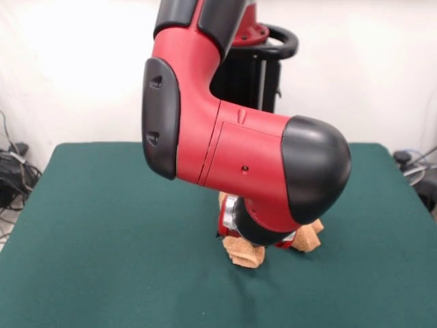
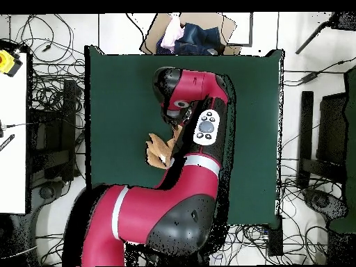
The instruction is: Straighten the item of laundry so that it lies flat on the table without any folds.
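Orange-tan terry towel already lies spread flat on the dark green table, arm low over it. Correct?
Not flat. The front view shows the orange-tan terry towel bunched in a crumpled heap under the red and black arm, only bits poking out. The rest holds: it is on the dark green felt-topped table, arm low over it.

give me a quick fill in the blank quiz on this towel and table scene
1. The towel lies bunched on a table whose top is dark ____.
2. In the front view, most of the towel is hidden behind the robot's ____.
3. The towel is not yet flat; it is ____.
4. The arm is coloured black and ____.

Missing words: green; arm; crumpled; red
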You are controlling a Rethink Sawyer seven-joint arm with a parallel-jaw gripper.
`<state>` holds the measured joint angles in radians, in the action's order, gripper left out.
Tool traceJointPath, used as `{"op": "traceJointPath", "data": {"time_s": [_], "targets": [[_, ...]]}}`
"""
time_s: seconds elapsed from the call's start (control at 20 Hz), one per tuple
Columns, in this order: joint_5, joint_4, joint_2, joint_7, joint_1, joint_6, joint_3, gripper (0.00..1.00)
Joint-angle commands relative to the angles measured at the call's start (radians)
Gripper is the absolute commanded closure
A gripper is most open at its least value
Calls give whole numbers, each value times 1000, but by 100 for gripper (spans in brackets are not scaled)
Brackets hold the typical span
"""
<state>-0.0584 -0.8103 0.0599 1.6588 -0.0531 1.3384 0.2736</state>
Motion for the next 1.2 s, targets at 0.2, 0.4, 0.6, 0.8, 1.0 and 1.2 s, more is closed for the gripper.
{"op": "traceJointPath", "data": {"time_s": [0.2,0.4,0.6,0.8,1.0,1.2], "targets": [[5,-53,5,166,24,-113,-69,100],[2,-74,23,150,18,-118,-74,100],[1,-86,37,133,12,-124,-78,100],[7,-75,29,123,9,-115,-77,100],[10,-66,15,130,8,-129,-78,100],[1,-43,0,151,11,-137,-83,0]]}}
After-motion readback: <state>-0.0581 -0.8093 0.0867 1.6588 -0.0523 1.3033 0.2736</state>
